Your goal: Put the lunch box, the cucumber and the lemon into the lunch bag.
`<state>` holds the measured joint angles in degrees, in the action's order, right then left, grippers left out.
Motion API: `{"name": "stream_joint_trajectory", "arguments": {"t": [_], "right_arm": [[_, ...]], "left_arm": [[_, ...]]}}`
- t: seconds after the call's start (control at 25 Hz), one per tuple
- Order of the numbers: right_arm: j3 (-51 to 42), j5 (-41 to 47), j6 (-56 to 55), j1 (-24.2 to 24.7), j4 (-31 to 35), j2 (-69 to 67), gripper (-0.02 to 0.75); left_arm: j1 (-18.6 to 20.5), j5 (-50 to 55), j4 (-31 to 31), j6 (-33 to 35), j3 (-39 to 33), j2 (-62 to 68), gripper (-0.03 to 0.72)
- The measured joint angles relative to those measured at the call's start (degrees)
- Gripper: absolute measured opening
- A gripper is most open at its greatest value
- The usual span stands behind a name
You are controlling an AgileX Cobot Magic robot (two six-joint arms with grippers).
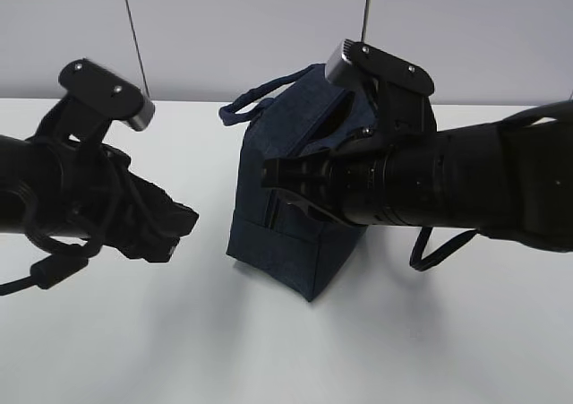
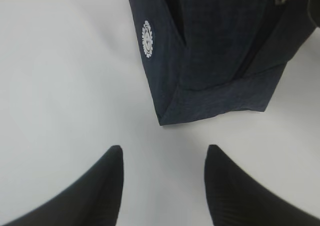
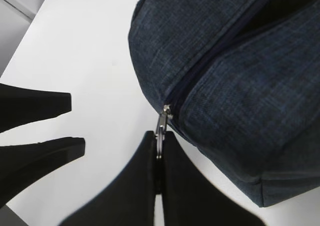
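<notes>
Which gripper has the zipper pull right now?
The right gripper, shut on the metal zipper pull at the lunch bag's end. The left gripper is open, holding nothing.

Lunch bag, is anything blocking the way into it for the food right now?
No. The lunch bag looks open along its top; the right gripper is pinched on the zipper pull at the end. No food is in view.

My exterior camera looks down at a slant, fairly close, facing both arms. My left wrist camera looks past its jaws, my right wrist camera closer in; all three share the dark navy fabric lunch bag [image 1: 304, 184] [image 2: 220, 50] [image 3: 235, 80].
</notes>
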<state>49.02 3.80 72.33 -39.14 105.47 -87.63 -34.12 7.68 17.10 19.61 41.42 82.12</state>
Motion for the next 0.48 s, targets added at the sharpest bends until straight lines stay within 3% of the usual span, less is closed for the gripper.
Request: {"name": "stream_joint_trajectory", "arguments": {"t": [0.36,0.48], "right_arm": [[0.00,0.20,0.00,0.00,-0.10,0.00,0.000],[0.00,0.20,0.00,0.00,-0.10,0.00,0.000]], "left_arm": [[0.00,-0.90,-1.17,0.00,5.88,6.75,0.368],[0.00,1.15,-1.29,0.00,9.55,8.93,0.407]]}}
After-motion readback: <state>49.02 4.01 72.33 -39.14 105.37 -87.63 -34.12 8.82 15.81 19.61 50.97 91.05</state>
